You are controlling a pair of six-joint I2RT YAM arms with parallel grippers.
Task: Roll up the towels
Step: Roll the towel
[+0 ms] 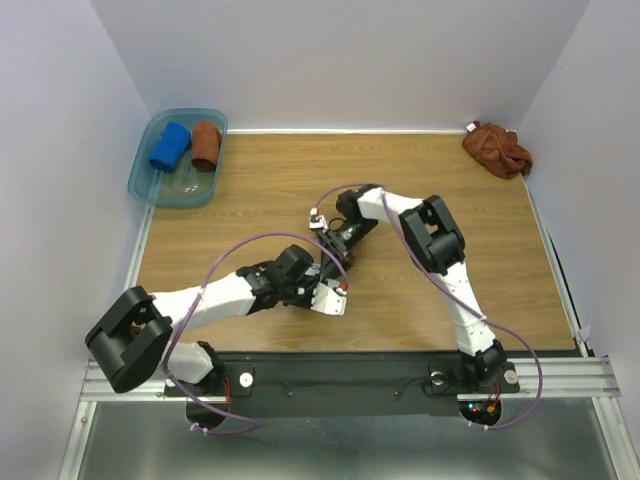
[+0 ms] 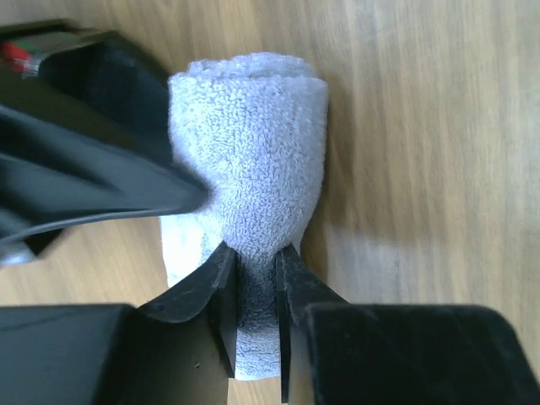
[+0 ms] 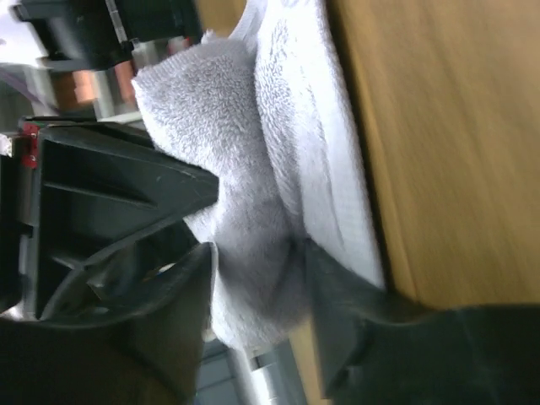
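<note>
A light grey towel, rolled into a thick roll, lies on the wooden table where my two arms meet. My left gripper is shut on the roll's near end, pinching it thin between both fingers. In the right wrist view the same grey towel sits between the fingers of my right gripper, which press it in from both sides. From above, the left gripper and right gripper hide most of the roll. A rust-brown towel lies crumpled in the far right corner.
A translucent blue tub stands at the far left corner, holding a blue roll and a rust-brown roll. White walls close in the table on three sides. The arms' bases sit on a black rail at the near edge.
</note>
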